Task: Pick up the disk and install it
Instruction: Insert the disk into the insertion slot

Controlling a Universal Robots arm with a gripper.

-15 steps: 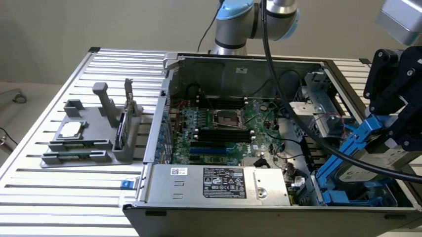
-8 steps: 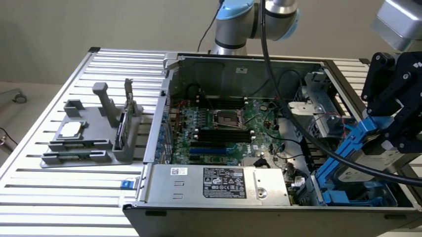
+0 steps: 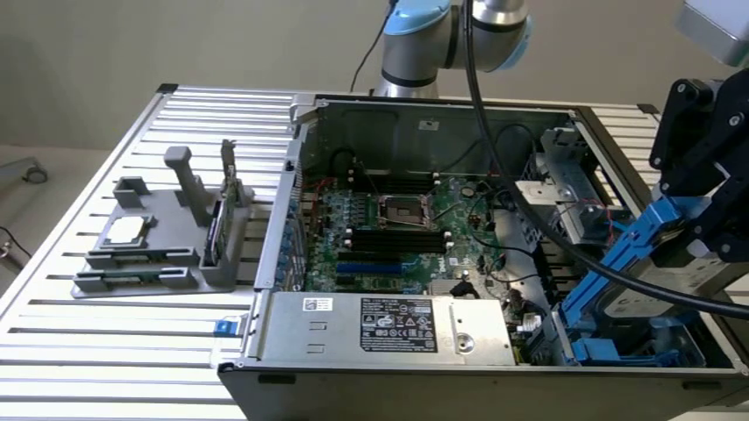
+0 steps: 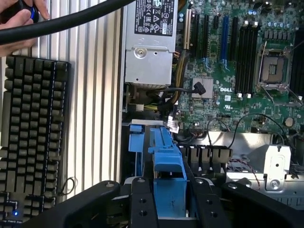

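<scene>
Blue plastic frames the grey disk (image 4: 168,159), and the black claw (image 4: 168,202) holds it tight, one finger on each side. Claw and disk hang over a corner of the open computer case (image 3: 433,105), and the green board (image 3: 398,237) lies inside it, near the claw. A black keyboard (image 4: 31,128) lies by the metal desk (image 4: 95,95), well apart from the claw.

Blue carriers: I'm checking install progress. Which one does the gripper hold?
The tilted disk in its blue frame, clamped in the gripper above the case. The other blue carrier sits low inside the case, untouched.
</scene>
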